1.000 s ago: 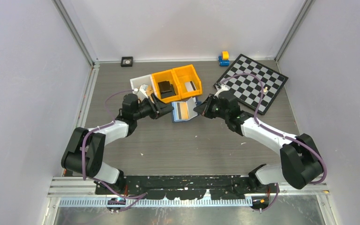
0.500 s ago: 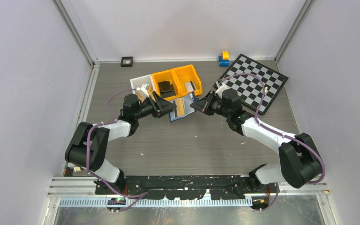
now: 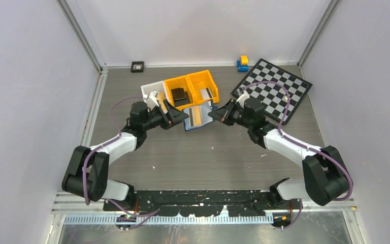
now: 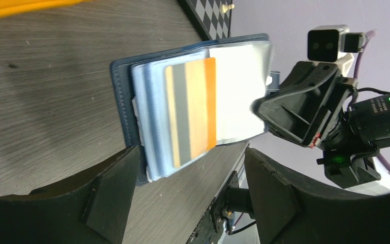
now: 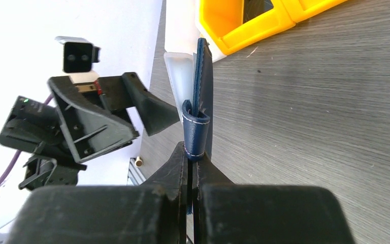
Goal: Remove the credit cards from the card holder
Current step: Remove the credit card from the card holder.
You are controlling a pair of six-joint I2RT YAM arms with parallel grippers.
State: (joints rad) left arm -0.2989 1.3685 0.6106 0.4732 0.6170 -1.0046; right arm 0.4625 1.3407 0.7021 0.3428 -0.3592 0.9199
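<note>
The navy card holder (image 3: 197, 117) is held open in the air in front of the orange bins, with its light blue pockets facing up. A tan/gold card (image 4: 190, 112) with a grey stripe sits in the pockets. My right gripper (image 3: 216, 116) is shut on the holder's navy snap tab (image 5: 195, 129) and holds that flap upright on edge. My left gripper (image 3: 182, 118) is open, its fingers (image 4: 110, 195) on either side of the holder's near end without touching the card. I see no dark grey card in the holder.
Two orange bins (image 3: 193, 81) stand just behind the holder. One holds a black block (image 3: 179, 95), the other a flat card-like piece (image 3: 206, 93). A white box (image 3: 150, 91) adjoins them. A checkerboard (image 3: 274, 89) lies at the back right.
The right gripper has drawn the holder a little toward the bins and raised its flap. The left gripper has opened wider at the holder's left end.
</note>
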